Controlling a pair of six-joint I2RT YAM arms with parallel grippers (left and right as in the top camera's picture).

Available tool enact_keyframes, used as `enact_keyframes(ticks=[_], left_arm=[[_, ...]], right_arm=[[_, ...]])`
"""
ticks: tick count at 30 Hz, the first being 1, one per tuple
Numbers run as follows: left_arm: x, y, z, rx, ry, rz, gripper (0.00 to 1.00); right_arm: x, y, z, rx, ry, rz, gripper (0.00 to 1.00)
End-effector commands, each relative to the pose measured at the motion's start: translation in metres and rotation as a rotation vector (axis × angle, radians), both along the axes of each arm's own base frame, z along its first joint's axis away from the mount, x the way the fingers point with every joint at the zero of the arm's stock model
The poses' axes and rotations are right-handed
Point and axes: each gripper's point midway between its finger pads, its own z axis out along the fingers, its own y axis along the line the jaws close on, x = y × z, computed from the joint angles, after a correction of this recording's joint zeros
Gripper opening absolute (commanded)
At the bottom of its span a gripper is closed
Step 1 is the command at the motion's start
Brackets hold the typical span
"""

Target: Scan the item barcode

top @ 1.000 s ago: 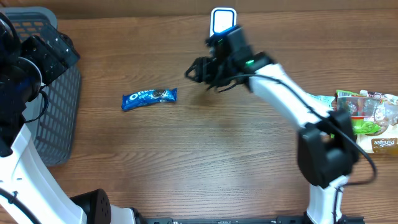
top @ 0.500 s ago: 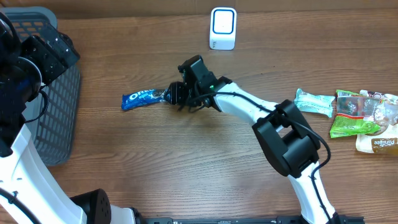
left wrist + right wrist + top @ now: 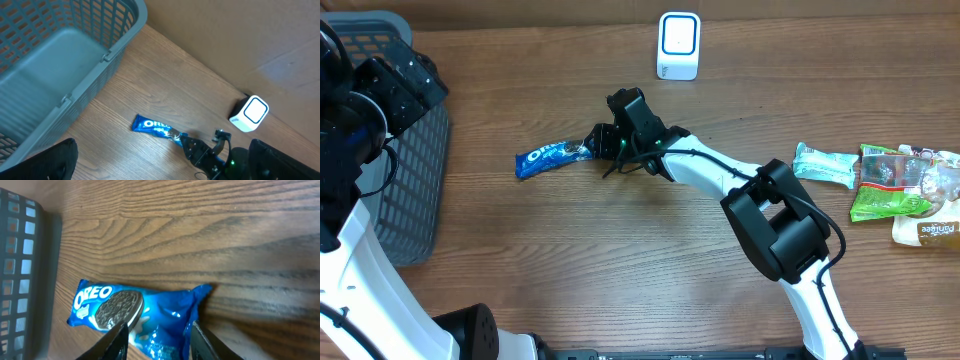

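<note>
My R pincer (image 3: 159,331) straddles Oreo pack (image 3: 112,305) end on desk (image 3: 200,230), can't tell if clamped; L pincer (image 3: 162,152) wide open.

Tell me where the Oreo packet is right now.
In the overhead view, the Oreo packet lies on the table left of centre, between the grey basket and the right gripper, which straddles its right end.
</note>
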Motion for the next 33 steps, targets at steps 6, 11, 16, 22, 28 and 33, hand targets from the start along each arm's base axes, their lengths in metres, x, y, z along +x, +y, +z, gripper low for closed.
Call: enact_keyframes(ticks=[6,11,16,22,28,33], left_arm=[[-0.001,0.003,0.0,0.013,0.001,0.002,1.0],[-0.001,0.003,0.0,0.013,0.001,0.002,1.0],[-0.001,0.003,0.0,0.013,0.001,0.002,1.0],[-0.001,0.003,0.0,0.013,0.001,0.002,1.0],[-0.001,0.003,0.0,0.013,0.001,0.002,1.0],[-0.001,0.003,0.0,0.013,0.001,0.002,1.0]], right_arm=[[-0.011,0.005,-0.028,-0.003,0.057,0.041,0.08],[-0.026,-0.007,-0.018,0.009,0.204,0.044,0.04],[-0.059,-0.052,0.001,-0.029,0.474,0.052,0.04],[-0.076,-0.116,0.025,-0.159,0.394,0.263,0.31],[-0.024,-0.103,0.031,-0.244,0.0,0.344,0.76],[0.001,-0.057,0.051,-0.299,-0.309,0.377,0.83]])
